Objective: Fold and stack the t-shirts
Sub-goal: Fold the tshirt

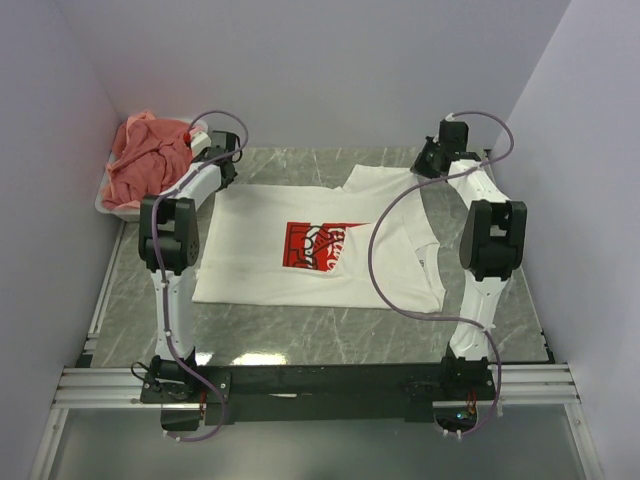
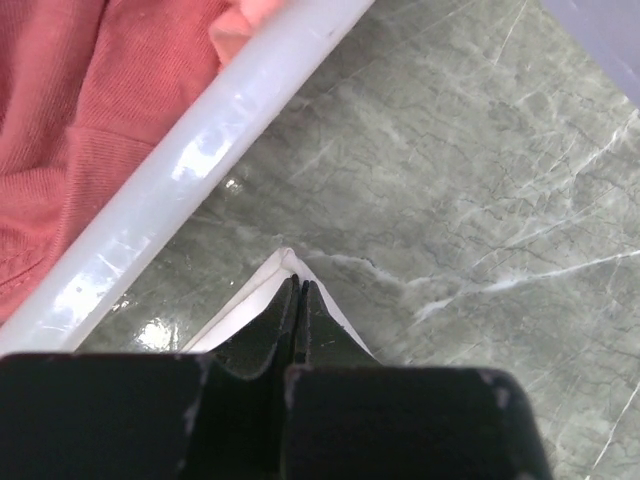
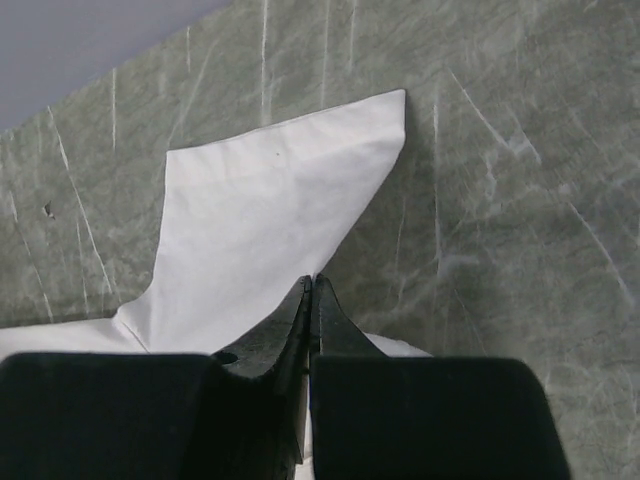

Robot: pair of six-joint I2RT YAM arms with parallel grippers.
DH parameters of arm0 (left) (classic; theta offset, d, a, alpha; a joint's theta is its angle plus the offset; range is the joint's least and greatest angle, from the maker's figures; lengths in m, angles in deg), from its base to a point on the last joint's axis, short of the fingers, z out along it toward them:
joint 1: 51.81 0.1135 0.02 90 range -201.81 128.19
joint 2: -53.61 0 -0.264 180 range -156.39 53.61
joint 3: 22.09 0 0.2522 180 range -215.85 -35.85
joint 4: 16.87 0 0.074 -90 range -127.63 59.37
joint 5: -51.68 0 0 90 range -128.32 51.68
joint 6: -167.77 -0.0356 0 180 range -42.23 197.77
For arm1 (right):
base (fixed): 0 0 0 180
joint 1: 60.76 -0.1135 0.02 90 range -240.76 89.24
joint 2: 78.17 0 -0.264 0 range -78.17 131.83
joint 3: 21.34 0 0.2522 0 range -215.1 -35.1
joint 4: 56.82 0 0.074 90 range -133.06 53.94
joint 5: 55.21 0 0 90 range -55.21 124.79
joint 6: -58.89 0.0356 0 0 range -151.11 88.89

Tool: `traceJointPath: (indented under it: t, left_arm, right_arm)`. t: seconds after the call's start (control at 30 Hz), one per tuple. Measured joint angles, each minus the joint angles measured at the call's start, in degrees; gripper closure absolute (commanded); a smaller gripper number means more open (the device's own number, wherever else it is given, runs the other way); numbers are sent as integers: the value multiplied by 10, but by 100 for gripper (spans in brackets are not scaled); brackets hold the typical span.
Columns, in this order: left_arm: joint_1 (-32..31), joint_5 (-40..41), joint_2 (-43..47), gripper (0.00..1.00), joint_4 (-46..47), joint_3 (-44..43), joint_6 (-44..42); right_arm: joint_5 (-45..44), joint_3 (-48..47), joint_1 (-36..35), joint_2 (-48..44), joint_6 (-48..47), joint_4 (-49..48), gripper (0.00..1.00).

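Note:
A white t-shirt (image 1: 260, 250) with a red chest print (image 1: 318, 245) lies spread flat in the middle of the table. My left gripper (image 1: 228, 176) is at its far left corner. In the left wrist view that gripper (image 2: 298, 285) is shut on the white corner (image 2: 284, 260). My right gripper (image 1: 426, 170) is at the far right sleeve. The right wrist view shows that gripper (image 3: 312, 283) shut on the edge of the white sleeve (image 3: 270, 200). Salmon-pink t-shirts (image 1: 148, 158) lie bunched in a heap at the far left.
The pink heap sits in a white plastic tub (image 1: 108, 203), whose rim (image 2: 200, 160) runs close beside my left gripper. The tabletop is grey-green marble (image 1: 300, 335). Pale walls close in at the back and on both sides.

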Motion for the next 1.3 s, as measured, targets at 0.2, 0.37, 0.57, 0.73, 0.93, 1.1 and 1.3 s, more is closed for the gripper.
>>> traceJointPath:
  t: [0.2, 0.37, 0.57, 0.73, 0.93, 1.1, 1.3]
  left_arm:
    - [2, -9, 16, 100, 10, 24, 0]
    - [2, -14, 47, 100, 25, 61, 0]
    - [3, -18, 84, 100, 38, 96, 0]
    - [5, -19, 108, 100, 51, 123, 1]
    - [9, -24, 131, 100, 57, 162, 5]
    - [10, -34, 149, 100, 60, 196, 14]
    - [12, -37, 184, 100, 64, 238, 26]
  right_arm:
    - [-10, 70, 0, -32, 2, -31, 100]
    - [-18, 135, 0, -76, 8, -47, 100]
    - [-27, 207, 0, -153, 21, -72, 100]
    - [-41, 279, 0, -219, 37, -93, 100]
    - [-71, 375, -4, -299, 70, -106, 100]
    - [-106, 433, -19, -351, 95, -106, 100]
    - [-135, 487, -38, -404, 113, -109, 100]
